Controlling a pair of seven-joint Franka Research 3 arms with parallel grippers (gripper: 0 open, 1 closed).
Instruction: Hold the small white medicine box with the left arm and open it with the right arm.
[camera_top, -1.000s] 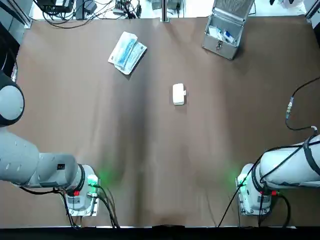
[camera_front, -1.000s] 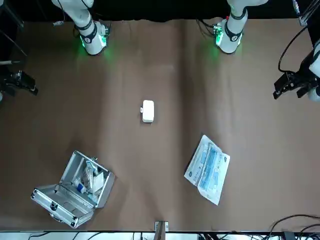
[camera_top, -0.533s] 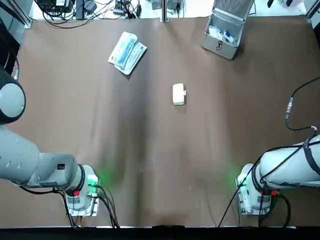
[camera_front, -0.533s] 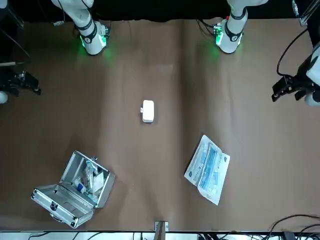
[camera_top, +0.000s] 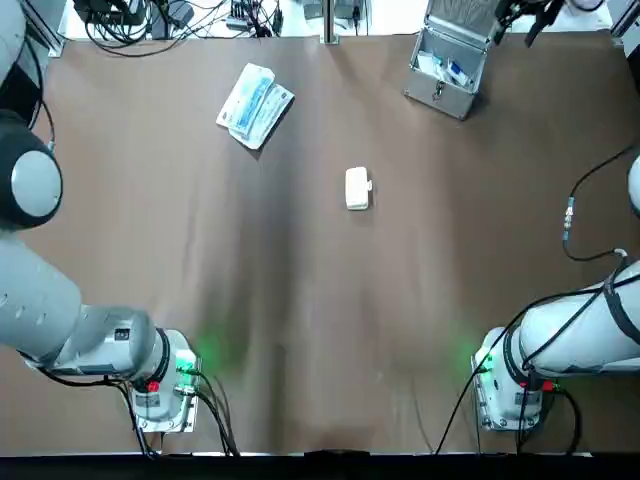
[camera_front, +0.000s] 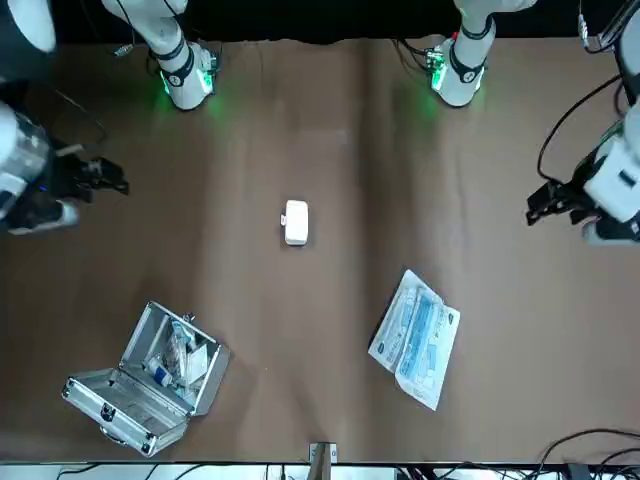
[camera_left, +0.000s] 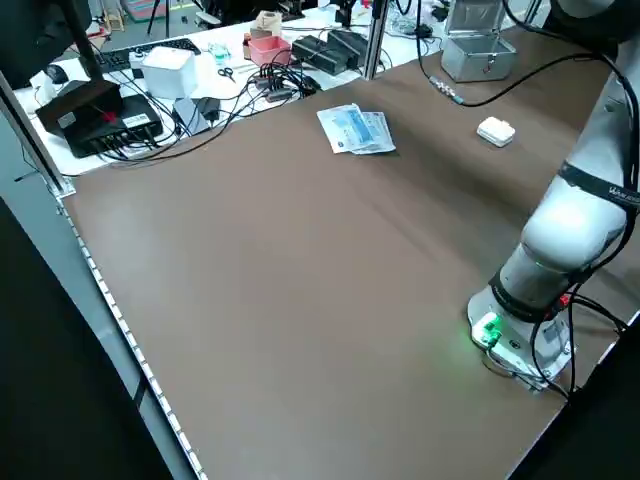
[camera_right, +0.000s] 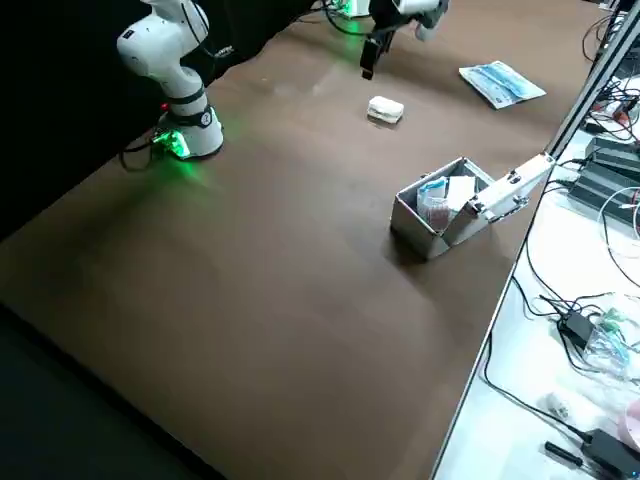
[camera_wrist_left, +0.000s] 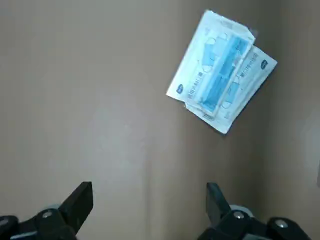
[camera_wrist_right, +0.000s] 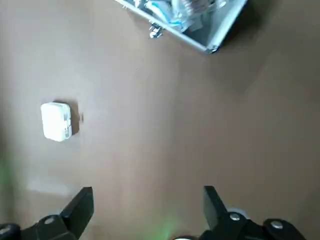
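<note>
The small white medicine box (camera_top: 357, 188) lies flat near the middle of the brown table (camera_top: 300, 300), also seen as the box (camera_front: 295, 222) from the front. Nothing touches it. My left gripper (camera_front: 540, 205) hovers high over the table's left side, open and empty; its wrist view shows its spread fingers (camera_wrist_left: 80, 200) off to one side of the mask pack (camera_wrist_left: 220, 92). My right gripper (camera_front: 108, 180) hovers over the right side, open and empty. In the right wrist view the box (camera_wrist_right: 56, 121) lies well off to one side of the gripper (camera_wrist_right: 147, 195).
A blue-and-white mask pack (camera_top: 254, 105) lies at the far left. An open metal case (camera_top: 447, 62) with small items stands at the far right corner. Cables and boxes (camera_left: 150, 90) crowd a bench beyond the table's far edge.
Both grippers have come inward from the table's sides towards its middle. The white box, mask pack and case have not moved.
</note>
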